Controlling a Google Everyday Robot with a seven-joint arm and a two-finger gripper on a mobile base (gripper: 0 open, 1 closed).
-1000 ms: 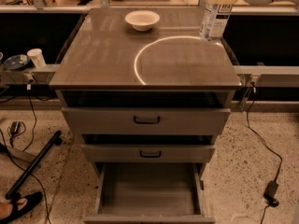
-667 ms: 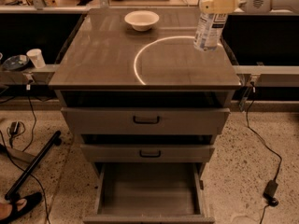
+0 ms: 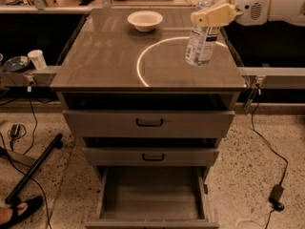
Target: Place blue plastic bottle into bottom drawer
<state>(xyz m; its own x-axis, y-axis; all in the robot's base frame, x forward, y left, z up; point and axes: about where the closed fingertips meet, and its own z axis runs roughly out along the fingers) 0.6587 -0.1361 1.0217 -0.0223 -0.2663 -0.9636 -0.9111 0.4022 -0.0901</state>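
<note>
The blue plastic bottle (image 3: 202, 37) is a clear bottle with a white-and-bluish label. It hangs tilted in the air above the right side of the cabinet top (image 3: 105, 56). My gripper (image 3: 212, 14) comes in from the upper right and is shut on the bottle's upper part, its tan fingers (image 3: 208, 16) across it. The bottom drawer (image 3: 152, 194) is pulled open below, with a bare grey interior, well below and to the left of the bottle.
A white bowl (image 3: 145, 20) sits at the back of the cabinet top. Two shallower drawers with dark handles (image 3: 149, 122) are partly open above the bottom drawer. A paper cup (image 3: 37, 59) stands on the left ledge. Cables, a black bar (image 3: 29, 171) and a power adapter (image 3: 276, 194) lie on the floor.
The bottle has been carried left and toward the front, now tilted in the gripper's hold.
</note>
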